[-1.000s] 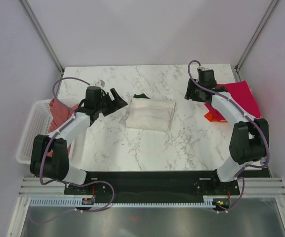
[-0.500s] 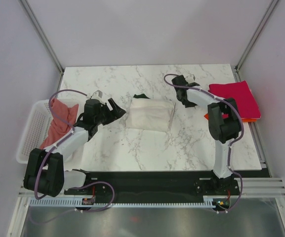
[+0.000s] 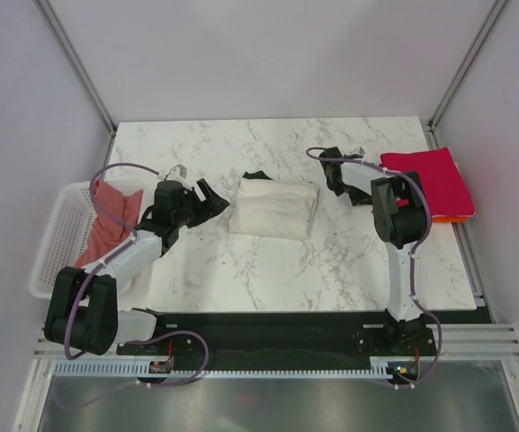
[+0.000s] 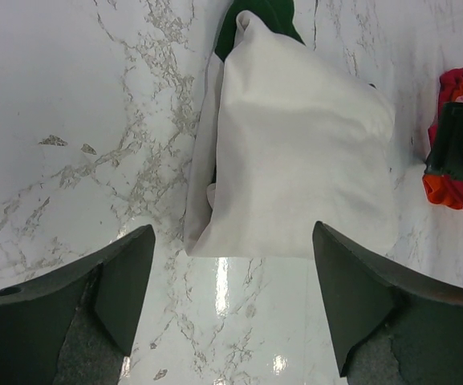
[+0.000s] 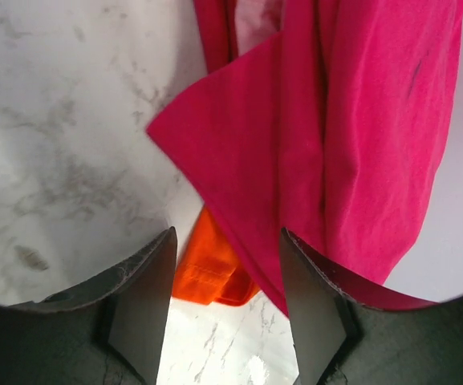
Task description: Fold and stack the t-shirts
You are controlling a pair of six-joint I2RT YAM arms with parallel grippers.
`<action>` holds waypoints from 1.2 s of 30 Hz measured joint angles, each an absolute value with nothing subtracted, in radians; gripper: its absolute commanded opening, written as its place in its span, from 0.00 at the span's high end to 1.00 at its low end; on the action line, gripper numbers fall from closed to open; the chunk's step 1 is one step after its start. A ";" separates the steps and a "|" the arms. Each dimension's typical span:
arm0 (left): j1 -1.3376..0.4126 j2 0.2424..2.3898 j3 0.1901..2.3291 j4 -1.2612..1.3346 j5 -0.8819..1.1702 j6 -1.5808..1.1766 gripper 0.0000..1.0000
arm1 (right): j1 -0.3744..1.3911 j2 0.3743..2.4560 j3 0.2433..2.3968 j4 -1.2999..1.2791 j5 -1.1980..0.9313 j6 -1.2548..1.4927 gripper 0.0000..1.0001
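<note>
A folded cream t-shirt (image 3: pixel 272 209) lies in the middle of the table, its dark green collar (image 3: pixel 257 175) showing at the far edge. My left gripper (image 3: pixel 212 196) hovers just left of it, open and holding nothing. In the left wrist view the cream t-shirt (image 4: pixel 295 160) lies ahead of the open left gripper (image 4: pixel 231 297). A folded magenta t-shirt (image 3: pixel 425 180) rests on an orange one (image 3: pixel 380 213) at the right edge. My right gripper (image 3: pixel 335 175) is between the cream t-shirt and that stack. In the right wrist view it (image 5: pixel 227 297) is open above the magenta t-shirt (image 5: pixel 351 120) and the orange t-shirt (image 5: pixel 211 273).
A white lattice basket (image 3: pixel 50 256) sits off the table's left edge with a crumpled salmon-pink t-shirt (image 3: pixel 106 216) in it. Bare marble (image 3: pixel 268 270) stretches in front of the cream t-shirt. Grey walls and metal posts enclose the table.
My right gripper has moved down and slightly right, and now hangs near the cream t-shirt's right side. My left arm drew back slightly. The shirts have not moved.
</note>
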State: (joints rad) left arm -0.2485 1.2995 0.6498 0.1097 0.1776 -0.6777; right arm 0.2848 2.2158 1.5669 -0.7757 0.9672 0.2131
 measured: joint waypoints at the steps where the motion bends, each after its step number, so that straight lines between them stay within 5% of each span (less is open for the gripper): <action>1: -0.249 1.300 0.650 0.111 0.178 -0.678 0.14 | 0.276 2.218 1.567 -0.778 0.969 0.213 0.38; 7: -0.249 1.301 0.650 0.115 0.178 -0.678 0.14 | 0.222 2.253 1.587 -0.787 1.013 0.210 0.44; 12: -0.249 1.301 0.650 0.115 0.178 -0.677 0.14 | 0.193 2.288 1.600 -0.792 1.050 0.222 0.73; 15: -0.249 1.301 0.649 0.115 0.177 -0.677 0.14 | 0.186 2.292 1.600 -0.799 1.048 0.229 1.00; 33: -0.249 1.301 0.650 0.106 0.173 -0.677 0.15 | 0.332 2.258 1.605 -0.817 0.899 0.258 1.00; 36: -0.249 1.301 0.650 0.106 0.167 -0.677 0.15 | 0.382 2.255 1.637 -0.830 0.845 0.271 0.89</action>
State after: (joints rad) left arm -0.2485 1.3006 0.6498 0.1059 0.1665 -0.6769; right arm 0.3824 2.2547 1.6367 -0.8295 0.8448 0.2714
